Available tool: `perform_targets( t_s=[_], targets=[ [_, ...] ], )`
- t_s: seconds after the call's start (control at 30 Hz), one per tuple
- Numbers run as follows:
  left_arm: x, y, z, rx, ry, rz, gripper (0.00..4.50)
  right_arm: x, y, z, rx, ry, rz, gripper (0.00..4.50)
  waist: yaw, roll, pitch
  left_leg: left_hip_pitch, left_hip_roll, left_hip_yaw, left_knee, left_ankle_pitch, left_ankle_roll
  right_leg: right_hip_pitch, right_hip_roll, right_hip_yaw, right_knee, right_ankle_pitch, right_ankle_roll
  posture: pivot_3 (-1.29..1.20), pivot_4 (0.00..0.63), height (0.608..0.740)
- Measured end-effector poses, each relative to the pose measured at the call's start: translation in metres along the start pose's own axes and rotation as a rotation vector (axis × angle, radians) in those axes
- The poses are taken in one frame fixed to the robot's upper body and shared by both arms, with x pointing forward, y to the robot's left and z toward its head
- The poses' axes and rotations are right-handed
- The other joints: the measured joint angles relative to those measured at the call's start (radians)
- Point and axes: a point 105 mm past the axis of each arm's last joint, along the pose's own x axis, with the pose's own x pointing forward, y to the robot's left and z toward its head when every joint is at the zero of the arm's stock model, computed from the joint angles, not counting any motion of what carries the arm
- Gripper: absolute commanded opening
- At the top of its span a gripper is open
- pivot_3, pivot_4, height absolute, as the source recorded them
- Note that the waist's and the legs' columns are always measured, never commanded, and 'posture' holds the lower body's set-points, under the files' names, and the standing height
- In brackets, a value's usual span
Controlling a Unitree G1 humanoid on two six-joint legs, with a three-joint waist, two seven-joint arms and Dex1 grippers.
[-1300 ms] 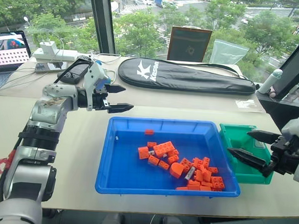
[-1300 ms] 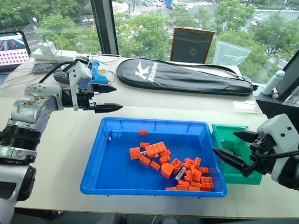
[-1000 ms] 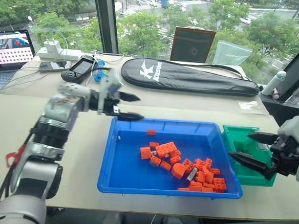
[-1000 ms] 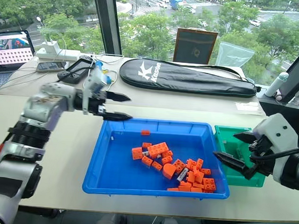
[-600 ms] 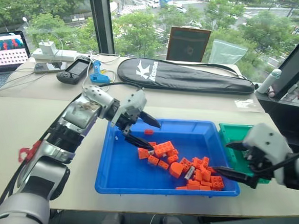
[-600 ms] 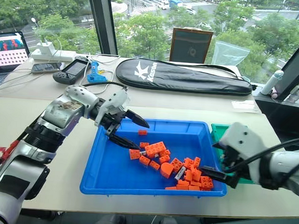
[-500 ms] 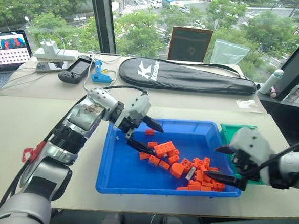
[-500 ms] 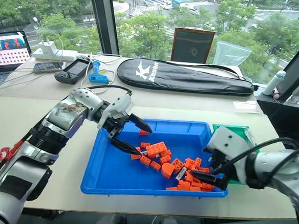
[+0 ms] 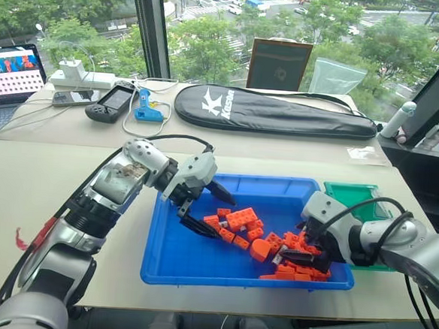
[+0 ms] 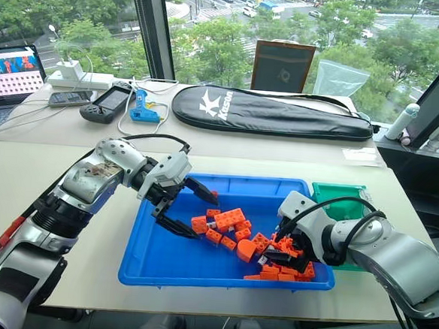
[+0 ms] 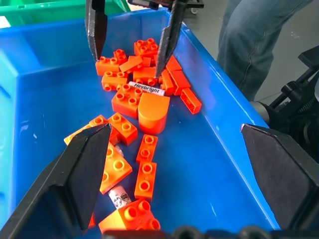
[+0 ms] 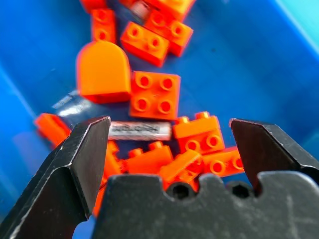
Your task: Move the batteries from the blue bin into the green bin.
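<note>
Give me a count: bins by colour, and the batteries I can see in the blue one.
Blue bin: 1
Green bin: 1
Batteries showing among the orange bricks: 3
Total: 5

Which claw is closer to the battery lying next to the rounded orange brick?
Right. The right claw hangs open just over the battery in the brick pile; the left claw, also open, is farther back across the blue bin.

Both arms reach into the blue bin [image 9: 169,260]. The left gripper [image 9: 215,212] hangs over its left half, fingers spread wide. The right gripper [image 9: 300,254] dips low at its right end, fingers spread too.
</note>
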Motion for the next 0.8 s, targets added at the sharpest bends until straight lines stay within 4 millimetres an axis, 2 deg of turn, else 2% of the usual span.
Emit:
perform_targets(
  t_s=[0.2,0.33,0.4,0.5,0.63,0.77,0.8],
  targets=[
    [0.0,0.0,-0.005,-0.039,-0.007,0.041,4.5,0.0,0.0,0.007,-0.015,-0.016,0.025,4.48,-0.001,0.0,0.0,0.0,0.0,0.0,0.0,0.0,0.0,0.0,0.001,0.0,0.0,0.0,0.0,0.0,0.15,0.734],
    [0.002,-0.004,-0.004,-0.038,-0.011,0.037,4.5,0.009,0.018,0.031,-0.052,-0.1,0.113,4.48,-0.007,0.0,0.0,0.0,0.001,-0.001,0.0,0.0,0.0,0.0,0.002,0.0,0.002,0.0,0.0,0.0,0.15,0.734],
    [0.002,-0.005,-0.003,-0.041,-0.014,0.038,4.5,0.017,0.026,0.028,-0.06,-0.08,0.147,4.48,-0.004,0.0,0.0,0.0,0.001,-0.001,0.0,0.0,0.0,0.0,0.001,0.0,0.002,0.0,0.0,0.0,0.15,0.734],
    [-0.001,-0.004,-0.006,-0.052,-0.002,0.054,4.5,0.024,0.024,0.027,-0.049,-0.068,0.141,4.48,-0.001,0.0,0.0,0.0,0.0,0.0,0.001,0.0,0.0,0.0,0.0,0.0,0.001,0.0,0.0,0.0,0.15,0.734],
    [-0.002,-0.005,-0.006,-0.05,-0.002,0.056,4.5,0.022,0.021,0.034,-0.066,-0.082,0.123,4.48,-0.001,0.0,0.0,0.0,0.0,-0.001,0.001,0.0,0.0,0.0,0.0,0.0,0.001,0.0,0.0,0.0,0.15,0.734],
    [-0.002,-0.005,-0.006,-0.049,0.001,0.06,4.5,0.028,0.03,0.035,-0.071,-0.077,0.163,4.48,-0.002,0.0,0.0,0.0,0.0,-0.001,0.001,0.0,0.0,0.0,0.001,0.0,0.002,0.0,0.0,0.0,0.15,0.734],
    [-0.002,-0.005,-0.006,-0.049,0.001,0.06,4.5,0.03,0.033,0.034,-0.073,-0.072,0.176,3.98,-0.002,0.0,0.0,0.0,0.0,-0.001,0.0,0.0,0.0,0.0,0.001,0.0,0.002,0.0,0.0,0.0,0.15,0.734]
  ],
)
